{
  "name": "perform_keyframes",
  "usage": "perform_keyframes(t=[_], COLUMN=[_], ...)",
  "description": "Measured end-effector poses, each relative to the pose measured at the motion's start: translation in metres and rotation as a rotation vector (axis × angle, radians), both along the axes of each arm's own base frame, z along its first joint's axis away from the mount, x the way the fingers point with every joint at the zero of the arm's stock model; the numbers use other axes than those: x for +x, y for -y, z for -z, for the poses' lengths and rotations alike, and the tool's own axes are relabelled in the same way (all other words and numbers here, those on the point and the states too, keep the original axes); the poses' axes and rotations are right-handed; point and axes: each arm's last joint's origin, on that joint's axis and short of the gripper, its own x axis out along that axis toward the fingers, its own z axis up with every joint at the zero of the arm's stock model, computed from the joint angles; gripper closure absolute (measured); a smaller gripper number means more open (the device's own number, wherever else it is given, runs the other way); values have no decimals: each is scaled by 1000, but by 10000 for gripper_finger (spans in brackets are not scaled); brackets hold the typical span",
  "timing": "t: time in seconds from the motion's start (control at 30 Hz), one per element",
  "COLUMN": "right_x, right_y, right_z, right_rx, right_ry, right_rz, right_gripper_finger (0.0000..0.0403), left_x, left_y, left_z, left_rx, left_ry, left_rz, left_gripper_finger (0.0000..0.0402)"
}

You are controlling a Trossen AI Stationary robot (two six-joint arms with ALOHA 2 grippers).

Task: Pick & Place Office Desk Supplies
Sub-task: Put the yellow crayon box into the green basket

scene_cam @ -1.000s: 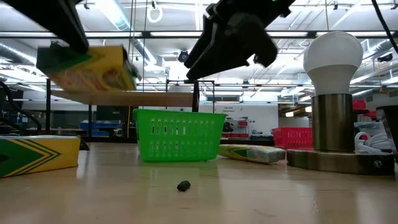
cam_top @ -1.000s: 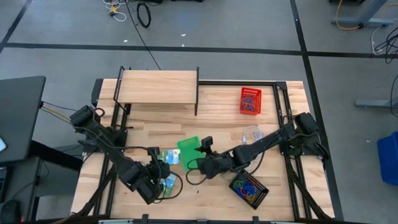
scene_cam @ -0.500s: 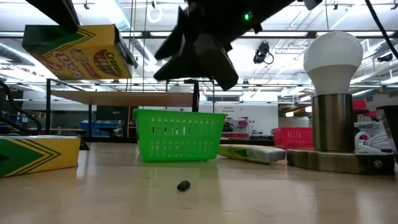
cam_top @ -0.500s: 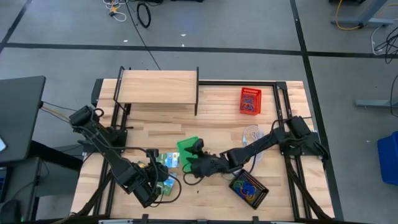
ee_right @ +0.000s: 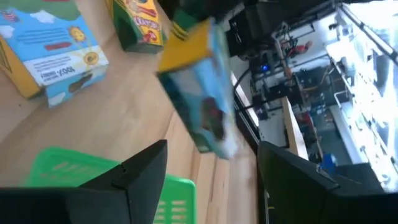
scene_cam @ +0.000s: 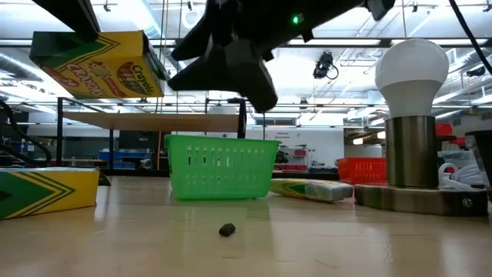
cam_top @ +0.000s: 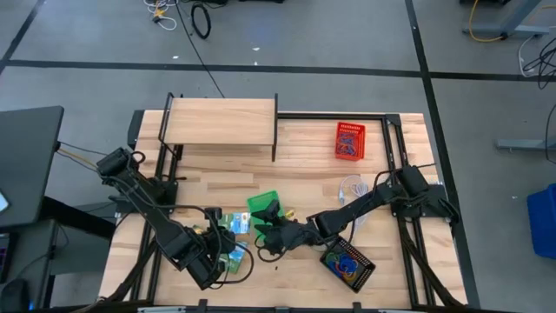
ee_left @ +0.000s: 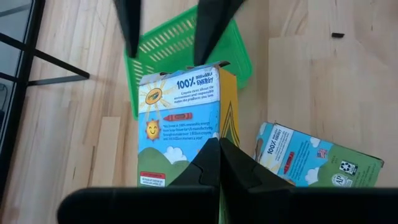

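Observation:
A blue-and-yellow crayon box (ee_left: 180,118) hangs in the air in front of the green basket (ee_left: 186,43), with my left gripper (ee_left: 217,149) shut on it near the table's front left (cam_top: 217,246). My right gripper (cam_top: 271,226) is open above the near side of the green basket (cam_top: 261,207). Its fingers (ee_right: 146,174) face the held box (ee_right: 199,93) and touch nothing. A second crayon box (ee_left: 317,158) lies flat on the table beside the held one. A third box (scene_cam: 46,192) lies at the left in the low view. My left gripper holds the crayon box by its end nearest the wrist (ee_left: 186,168), the fingers coming slanting down along the box. The fingers themselves hide the place of contact. The box (scene_cam: 100,61) is lifted clear of the table, lying nearly level, printed face outward.
A black basket (cam_top: 347,265) with coloured loops sits at front right, a red basket (cam_top: 350,141) at far right, and a wooden shelf (cam_top: 221,122) at the back. A white ball-shaped object (scene_cam: 415,115) stands on the right. A small dark piece (scene_cam: 227,229) lies on the bare wood.
My right gripper has gone toward the table's left, over the near side of the green basket and closer to the held crayon box, rolling about its own axis as it went. Its fingers have stayed open.

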Motion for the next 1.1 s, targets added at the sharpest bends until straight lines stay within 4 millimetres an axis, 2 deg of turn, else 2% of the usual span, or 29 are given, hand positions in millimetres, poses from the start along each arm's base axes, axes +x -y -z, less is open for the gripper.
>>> perform_keyframes(t=[0.6, 0.83, 1.1], right_x=[5, 6, 5], right_y=[-1, -2, -3], right_z=[0, 0, 1], right_rx=[-35, -42, -46], right_ry=[60, 52, 44], right_rz=[-47, -87, -92], right_gripper_finger=[149, 212, 314], left_x=[22, 25, 27], left_y=[-9, -10, -10], left_z=[-3, -4, -4], left_rx=[-9, -3, -3], left_ry=[28, 40, 48], left_rz=[50, 61, 65], left_gripper_finger=[401, 401, 401])
